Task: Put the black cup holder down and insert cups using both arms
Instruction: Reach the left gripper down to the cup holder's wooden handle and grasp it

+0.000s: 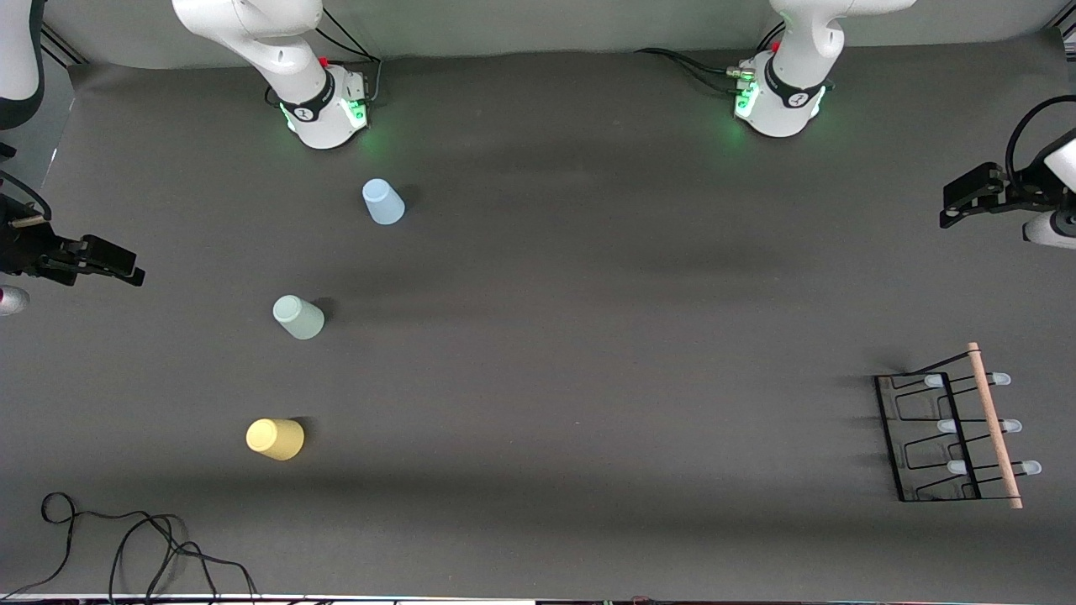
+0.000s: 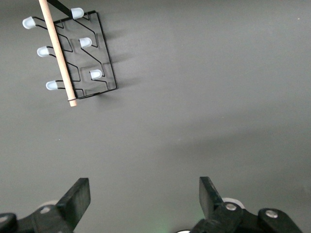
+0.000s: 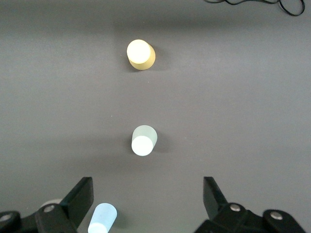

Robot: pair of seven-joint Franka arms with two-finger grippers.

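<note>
1. black cup holder (image 1: pixel 933 437): wire rack, light wooden rod handle, pale-blue-tipped pegs; on table at left arm's end, no cups on it.
2. light blue cup (image 1: pixel 383 202): upside down, toward right arm's end, nearest the bases.
3. pale green cup (image 1: pixel 298 317): upside down, nearer the camera.
4. yellow cup (image 1: pixel 275 439): upside down, nearest the camera.

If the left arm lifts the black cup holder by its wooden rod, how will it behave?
The black cup holder is thin open wire, so probably light and fairly stiff. Its wooden rod runs along the top, so the frame may swing once lifted. The smooth round rod could turn between the fingers of the open left gripper.
</note>
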